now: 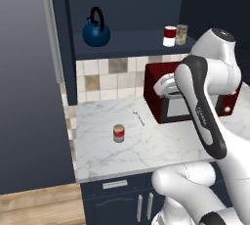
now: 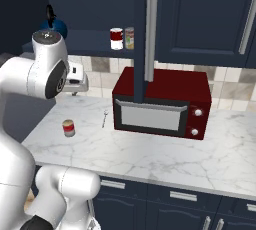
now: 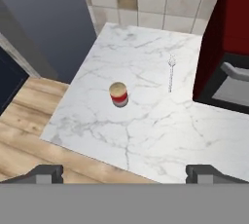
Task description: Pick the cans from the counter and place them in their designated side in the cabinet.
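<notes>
One can point(image 1: 118, 133) point(image 2: 68, 128) point(image 3: 118, 94), tan on top and red and grey below, stands upright on the white marble counter point(image 1: 97, 116) point(image 3: 146, 125) near its left end. A can with a red-and-white label point(image 1: 169, 36) point(image 2: 116, 38) stands on the shelf floor of the navy cabinet point(image 1: 132, 43) point(image 2: 90, 41). My gripper point(image 3: 127, 173) hangs high above the counter's front edge, open and holding nothing. The counter can lies ahead of it and well below, apart from both fingertips point(image 3: 46, 173).
A yellowish-green can point(image 1: 181, 34) point(image 2: 129, 38) stands right beside the shelved can, and a blue kettle point(image 1: 96, 31) point(image 2: 52, 21) is at the shelf's left. A dark red microwave point(image 1: 154, 79) point(image 2: 165, 91) stands right of the counter can, with a small utensil point(image 3: 170, 74) between them. Wood floor point(image 3: 24, 121) lies beyond the counter's left edge.
</notes>
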Motion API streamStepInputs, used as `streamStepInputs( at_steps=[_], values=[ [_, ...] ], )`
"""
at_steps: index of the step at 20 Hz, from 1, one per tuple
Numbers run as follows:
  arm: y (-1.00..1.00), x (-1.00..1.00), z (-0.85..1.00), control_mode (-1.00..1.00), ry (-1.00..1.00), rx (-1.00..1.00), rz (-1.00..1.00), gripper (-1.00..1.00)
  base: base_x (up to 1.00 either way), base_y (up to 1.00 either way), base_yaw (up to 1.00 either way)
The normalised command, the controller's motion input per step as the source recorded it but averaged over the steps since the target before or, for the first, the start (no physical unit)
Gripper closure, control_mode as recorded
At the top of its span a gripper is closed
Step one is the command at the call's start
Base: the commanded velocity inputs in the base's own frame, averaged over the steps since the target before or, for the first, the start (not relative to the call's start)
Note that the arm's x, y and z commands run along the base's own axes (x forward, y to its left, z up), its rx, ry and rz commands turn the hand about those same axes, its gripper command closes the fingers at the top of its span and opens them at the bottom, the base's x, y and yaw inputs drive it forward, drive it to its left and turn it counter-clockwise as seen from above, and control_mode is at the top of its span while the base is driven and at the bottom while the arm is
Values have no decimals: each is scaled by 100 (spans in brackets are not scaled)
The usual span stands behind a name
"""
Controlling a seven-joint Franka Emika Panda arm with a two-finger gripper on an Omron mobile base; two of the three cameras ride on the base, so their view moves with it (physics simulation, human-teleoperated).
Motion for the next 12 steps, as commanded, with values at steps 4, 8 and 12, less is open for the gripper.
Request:
streamStepInputs(
  at_steps=[4,8,12],
  values=[
    [19,-18,-16,-100,-6,0,7,-100,0,0,0],
    [12,-10,-8,-100,-11,0,5,-100,0,0,0],
    [12,0,-3,-100,-13,0,1,-100,0,0,0]
  ],
)
